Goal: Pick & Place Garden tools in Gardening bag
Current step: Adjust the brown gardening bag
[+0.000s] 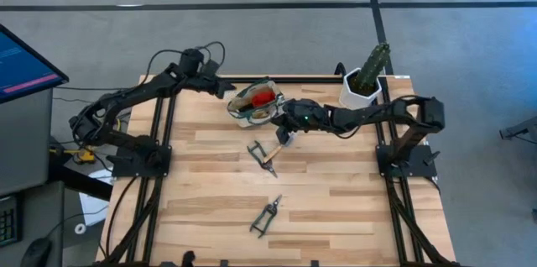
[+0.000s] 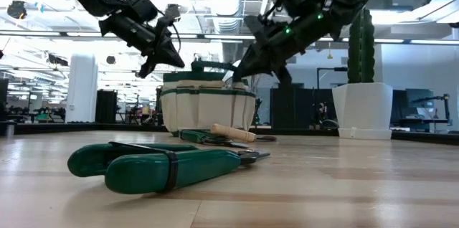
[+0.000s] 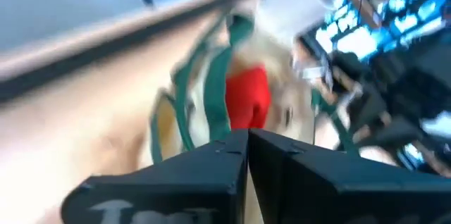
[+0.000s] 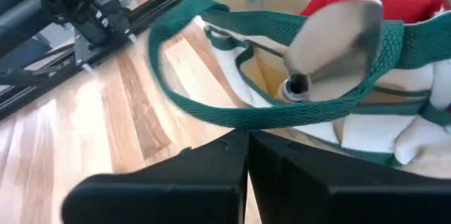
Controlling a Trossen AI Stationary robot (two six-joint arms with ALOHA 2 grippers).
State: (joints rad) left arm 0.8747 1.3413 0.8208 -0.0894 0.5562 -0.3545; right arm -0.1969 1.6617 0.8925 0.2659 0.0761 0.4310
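The cream gardening bag with green trim stands at the table's far middle, with a red-headed tool in it. In the right wrist view a shiny metal trowel blade lies in the bag's mouth beside a green strap. My left gripper is shut in the air at the bag's left rim. My right gripper is shut just right of the bag, above the table. A wooden-handled tool and green-handled pruning shears lie flat on the table.
A white pot with a green cactus stands at the far right corner. A monitor stands off the table's left side. Bare wood lies on the near left and near right of the table.
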